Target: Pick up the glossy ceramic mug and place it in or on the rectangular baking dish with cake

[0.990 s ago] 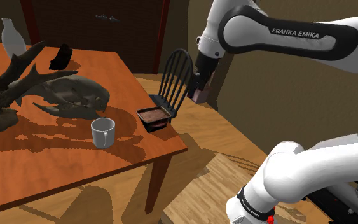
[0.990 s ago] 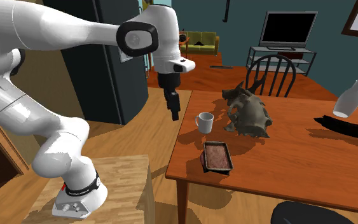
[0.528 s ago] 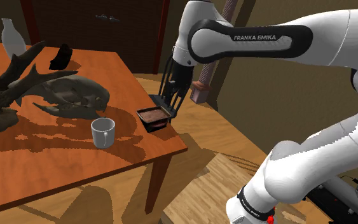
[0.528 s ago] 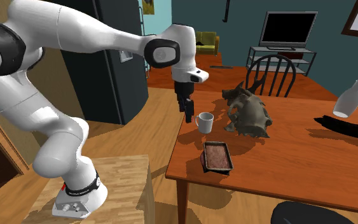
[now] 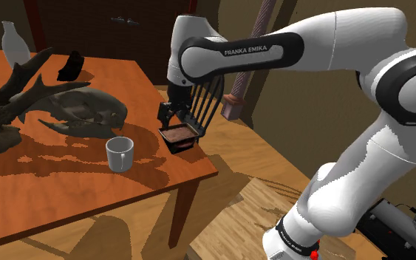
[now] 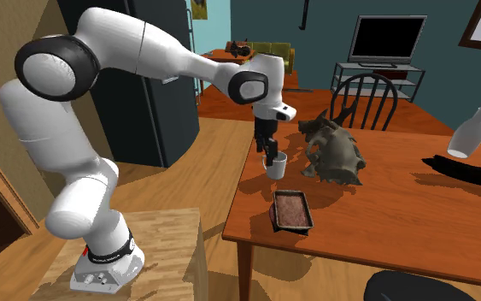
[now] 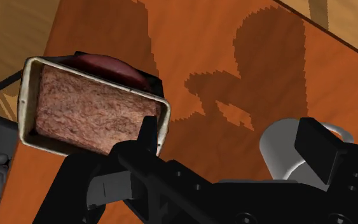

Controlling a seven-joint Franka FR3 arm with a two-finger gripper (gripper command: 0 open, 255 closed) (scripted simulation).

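The black claw (image 6: 269, 150) hangs low over the wooden table (image 5: 66, 185). Its two fingers (image 7: 149, 137) stand wide apart and clasp nothing. In the wrist view the baking dish sits just beside one finger, and the mug peeks out from behind the other one.

The mug (image 5: 120, 154) is shiny and white-grey. It stands upright on the table, open top up, with its handle on a side that faces away from the dish. Inside it I see just its own grey wall. In the second exterior view the claw is right above the mug and close to it. In the shoulder view the claw hangs nearer the dish, so I cannot tell if it is straight over the mug.

The baking dish (image 5: 179, 137) is a long box shape with a pale rim and dark sides. It stands near the edge of the table, close to the mug but not touching it. Brown, crumbly cake (image 7: 85, 111) fills it almost to the rim.

Further back on the table lie a big grey skull (image 5: 84, 111) and a dark branchy piece (image 5: 14, 92). A white vase (image 5: 14, 44) stands at the far end, and I cannot see what is inside it. A dark chair (image 6: 363, 76) stands by the table. The robot's stand (image 6: 136, 256) is a wooden box on the floor beside the table
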